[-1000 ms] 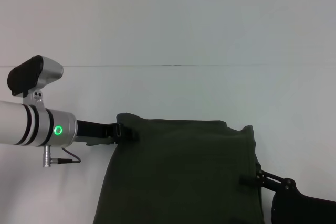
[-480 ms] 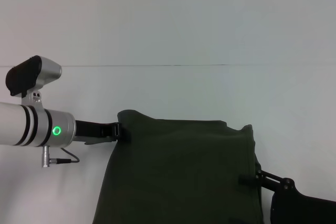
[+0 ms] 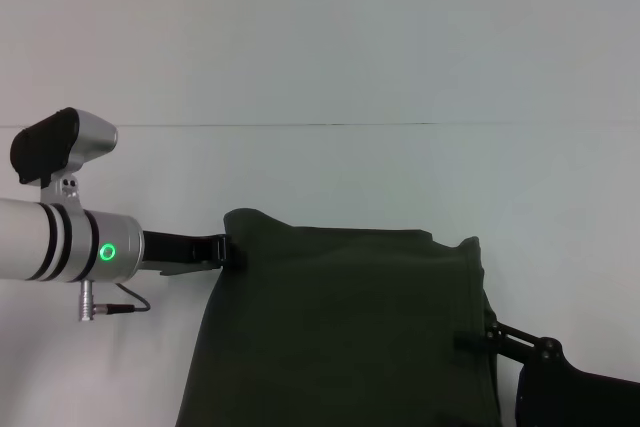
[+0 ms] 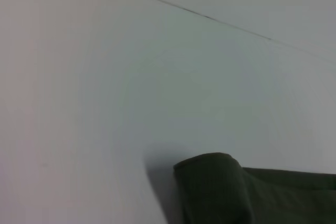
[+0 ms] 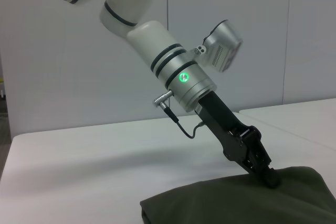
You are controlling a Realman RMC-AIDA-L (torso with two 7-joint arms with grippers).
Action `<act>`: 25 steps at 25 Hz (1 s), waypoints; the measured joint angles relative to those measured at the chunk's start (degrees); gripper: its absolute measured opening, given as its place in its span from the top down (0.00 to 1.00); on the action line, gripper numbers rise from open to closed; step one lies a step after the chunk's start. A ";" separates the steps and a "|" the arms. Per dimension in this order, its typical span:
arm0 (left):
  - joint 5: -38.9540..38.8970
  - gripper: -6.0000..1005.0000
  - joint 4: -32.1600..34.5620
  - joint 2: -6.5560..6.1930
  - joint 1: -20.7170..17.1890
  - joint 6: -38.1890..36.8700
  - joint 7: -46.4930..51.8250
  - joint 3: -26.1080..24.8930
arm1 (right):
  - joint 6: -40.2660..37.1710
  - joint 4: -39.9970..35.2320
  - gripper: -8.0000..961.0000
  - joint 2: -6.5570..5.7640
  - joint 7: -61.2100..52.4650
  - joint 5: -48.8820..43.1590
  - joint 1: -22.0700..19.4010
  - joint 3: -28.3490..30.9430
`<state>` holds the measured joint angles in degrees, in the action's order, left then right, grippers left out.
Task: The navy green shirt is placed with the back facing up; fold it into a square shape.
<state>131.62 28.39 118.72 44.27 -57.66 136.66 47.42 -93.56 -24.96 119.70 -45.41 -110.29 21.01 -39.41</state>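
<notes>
The navy green shirt (image 3: 350, 337) lies folded on the white table, near me, and runs out of the head view's bottom edge. My left gripper (image 3: 228, 250) is at its far left corner, which bulges up a little. In the right wrist view the left gripper (image 5: 270, 177) is shut, with its tip pressed into the shirt (image 5: 231, 203) at that corner. The left wrist view shows only the raised corner of the shirt (image 4: 215, 182). My right gripper (image 3: 472, 342) reaches in from the right and touches the shirt's right edge near the front.
White table (image 3: 320, 47) stretches far beyond the shirt, crossed by a thin seam line (image 3: 300, 125). The left arm's silver wrist with its green light (image 3: 108, 250) hangs over the table to the left of the shirt. A pale wall stands behind the table in the right wrist view.
The left arm has shifted slightly to the left, and less of its black fingertip shows over the shirt's corner. The shirt and the right gripper have barely moved.
</notes>
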 joint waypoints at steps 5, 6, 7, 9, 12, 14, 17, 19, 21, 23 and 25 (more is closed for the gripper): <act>0.00 0.94 0.63 -0.01 -1.32 0.28 0.00 -1.56 | -0.27 0.00 0.04 0.00 -0.03 0.09 0.00 0.48; -0.05 0.95 1.04 0.01 -1.84 0.30 0.00 -2.05 | -0.41 0.00 0.04 0.00 -0.03 0.09 0.00 0.64; -0.17 0.95 1.51 0.03 -2.38 0.31 0.02 -2.52 | -0.53 0.00 0.04 0.00 -0.03 0.09 0.00 0.74; -0.69 0.95 2.24 0.09 -3.65 0.31 0.00 -3.47 | -0.60 0.00 0.04 0.00 -0.03 0.09 0.00 0.82; -1.99 0.95 2.84 0.12 -5.37 0.29 -0.10 -4.54 | -0.60 0.00 0.04 0.00 -0.03 0.09 0.05 0.89; -2.93 0.95 2.97 0.12 -6.21 0.46 -0.13 -4.87 | -0.60 0.00 0.04 0.04 -0.03 0.09 0.18 0.93; -4.19 0.95 3.05 0.12 -6.89 0.59 -0.56 -5.47 | -0.60 0.00 0.04 0.08 -0.03 0.09 0.40 0.94; -5.11 0.95 3.05 0.15 -7.15 0.58 -0.84 -5.73 | -0.60 0.00 0.04 0.09 -0.03 0.08 0.49 0.93; -5.98 0.95 3.07 0.20 -7.39 0.64 -1.05 -5.93 | -0.60 0.00 0.04 0.09 -0.03 0.08 0.51 0.93; -6.79 0.94 3.08 0.21 -7.69 0.60 -1.83 -6.31 | -0.60 0.02 0.04 0.09 -0.03 0.08 0.53 0.93; -7.60 0.94 3.08 0.20 -8.11 0.41 -2.72 -6.63 | -0.60 0.15 0.04 0.09 -0.03 0.08 0.53 0.92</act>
<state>124.02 31.47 118.92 36.16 -57.25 133.95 40.79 -94.16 -24.81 119.79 -45.44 -110.21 21.54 -38.49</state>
